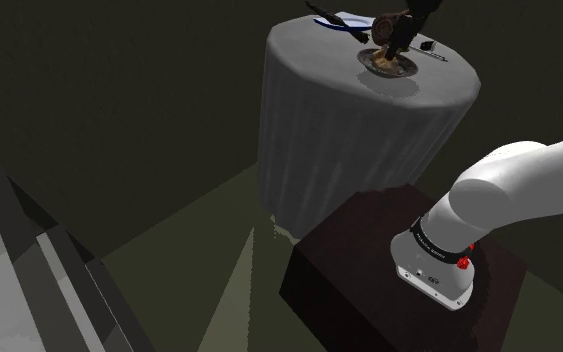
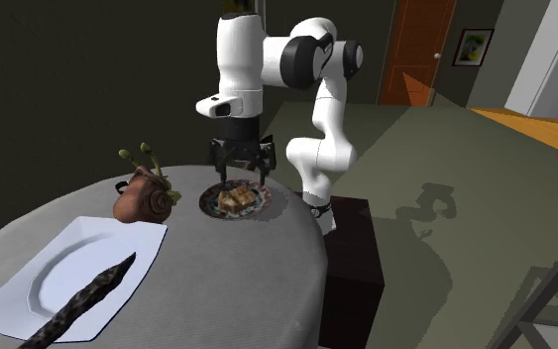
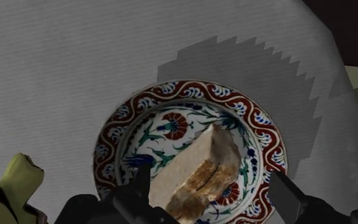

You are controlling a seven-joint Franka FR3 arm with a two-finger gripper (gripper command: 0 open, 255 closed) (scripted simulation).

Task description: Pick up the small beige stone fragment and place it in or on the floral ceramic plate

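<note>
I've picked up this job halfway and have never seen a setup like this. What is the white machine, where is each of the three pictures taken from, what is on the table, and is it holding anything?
The machine is a white jointed robot arm on a dark box stand. It ends in a black two-finger gripper.

The shoulder view looks down from beside the stand. The second exterior view faces the arm across the table. The wrist view looks along the fingers from the hand itself.

On the round table with a grey cloth lie a round floral plate with a red rim, a brown snail-shaped figure and a white angular plate bearing a long dark spiky piece.

The beige stone fragment rests on the floral plate between the open fingers. One finger stands clear of it, so it does not seem to be held.
</note>
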